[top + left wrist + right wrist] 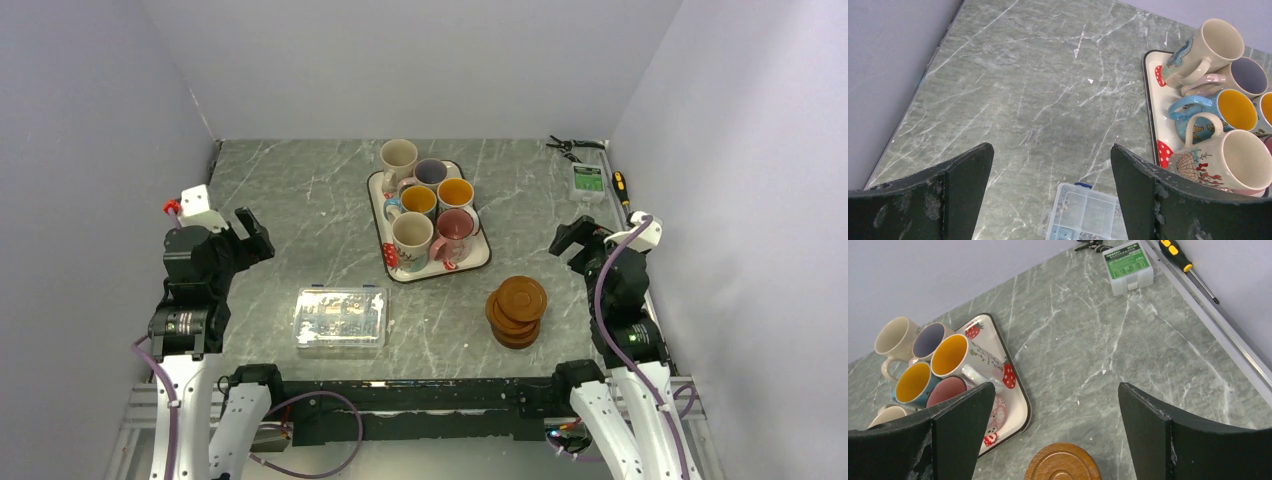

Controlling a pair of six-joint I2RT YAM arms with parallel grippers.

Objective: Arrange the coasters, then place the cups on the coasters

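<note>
The left gripper stands with its jaws spread wide and nothing between them. Under the gap is bare table, and that bare stretch runs to the far left corner. The table's left edge meets the wall close on the gripper's outer side, so the free room lies ahead and to the right. A clear plastic box sits by the near edge, just under and right of this gripper in the left wrist view.

The right gripper is also fully spread and holds nothing. Bare table lies beyond its fingers up to the far right corner. There a green-labelled box rests, with a screwdriver on the rail along the right edge. That edge is close on the gripper's right.

The coasters are in one uneven stack near the near edge, right of centre, left of the right gripper and nearer the bases. In the right wrist view the top disc shows just below the gap, about midway between the fingers, not touched. How many discs are stacked I cannot tell.

The cups, six of them, are crowded on a strawberry-print tray in the middle of the table, between the two grippers and well apart from both. None stands on a coaster.
</note>
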